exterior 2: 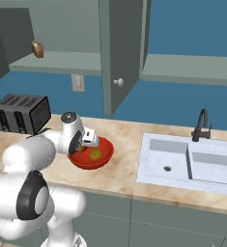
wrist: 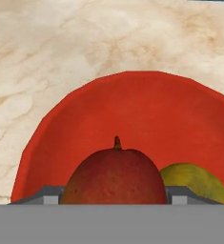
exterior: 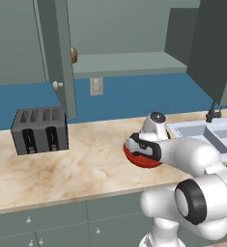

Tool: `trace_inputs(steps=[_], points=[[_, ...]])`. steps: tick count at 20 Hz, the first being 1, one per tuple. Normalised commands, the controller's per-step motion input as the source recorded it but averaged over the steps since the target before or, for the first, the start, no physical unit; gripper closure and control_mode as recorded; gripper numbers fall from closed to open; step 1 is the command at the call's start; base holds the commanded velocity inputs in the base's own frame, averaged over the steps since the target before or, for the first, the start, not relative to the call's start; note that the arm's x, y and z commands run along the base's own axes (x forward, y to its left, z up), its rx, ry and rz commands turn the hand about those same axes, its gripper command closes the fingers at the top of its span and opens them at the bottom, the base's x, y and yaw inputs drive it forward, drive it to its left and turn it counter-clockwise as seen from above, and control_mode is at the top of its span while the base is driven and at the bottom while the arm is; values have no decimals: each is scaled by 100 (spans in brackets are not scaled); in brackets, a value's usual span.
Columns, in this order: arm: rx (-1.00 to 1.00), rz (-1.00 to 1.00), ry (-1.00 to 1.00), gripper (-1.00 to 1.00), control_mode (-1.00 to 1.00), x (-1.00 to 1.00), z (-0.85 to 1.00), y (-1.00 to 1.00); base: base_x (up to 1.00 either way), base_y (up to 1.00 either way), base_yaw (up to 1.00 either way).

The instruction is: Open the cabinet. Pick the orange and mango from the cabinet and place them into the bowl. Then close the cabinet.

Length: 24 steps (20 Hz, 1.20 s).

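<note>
The red bowl sits on the marble counter, also seen from the bases. My gripper hangs low over it, shut on the mango, a red-green fruit with a short stem that fills the gap between the two fingers. The orange lies in the bowl just to the mango's right. The cabinet stands open, both doors swung out, one door with its pale knob in the right base view.
A brownish round item rests on the cabinet shelf. A dark toaster stands left of the bowl. The sink and black faucet lie to the right. Low drawers run below the counter edge.
</note>
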Motion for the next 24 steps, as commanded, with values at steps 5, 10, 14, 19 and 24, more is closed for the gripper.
trace_inputs(steps=[5, 10, 14, 19, 24], points=[[0, 0, 0, -100, -100, 0, 2, 0, 0, 0, 0], [0, 0, 0, -100, -100, 0, 26, 0, 0, 0, 0], [0, 0, -1, -100, -100, -3, 60, 0, 0, 0, 0], [0, 0, -19, -100, -100, -44, 88, 0, 0, 0, 0], [0, 0, -24, -100, -100, -74, 83, 0, 0, 0, 0]])
